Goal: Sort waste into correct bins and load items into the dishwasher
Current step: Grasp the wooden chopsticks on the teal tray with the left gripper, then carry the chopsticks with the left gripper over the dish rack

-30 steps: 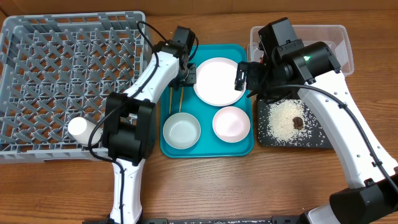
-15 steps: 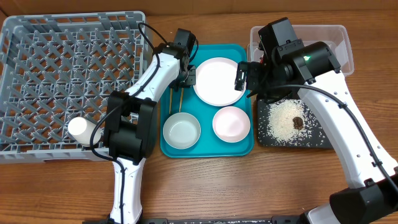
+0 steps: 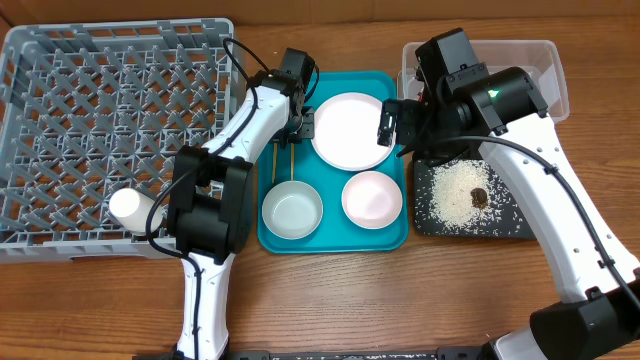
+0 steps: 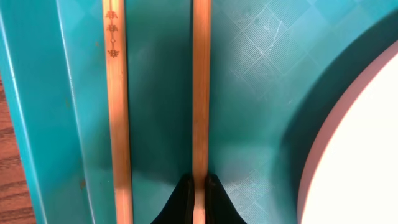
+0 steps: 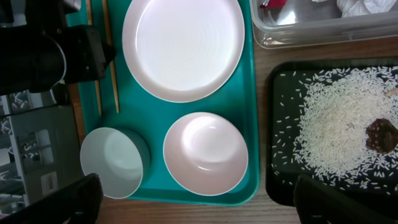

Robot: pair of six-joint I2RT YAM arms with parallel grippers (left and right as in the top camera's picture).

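Observation:
My left gripper is shut on one wooden chopstick lying on the teal tray; the second chopstick lies beside it to the left. In the overhead view the left gripper sits at the tray's left edge by the white plate. The pinkish-white bowl and pale grey-green bowl stand on the tray. My right gripper is open and empty above the tray. Rice and a brown morsel lie in the black tray. The white cup lies in the grey rack.
The clear tub stands at the back right, behind my right arm; the right wrist view shows a red-and-white wrapper and a white napkin in it. Bare wooden table lies along the front.
The left arm has shifted very slightly at the tray's left edge. The right arm and the dishes have not moved.

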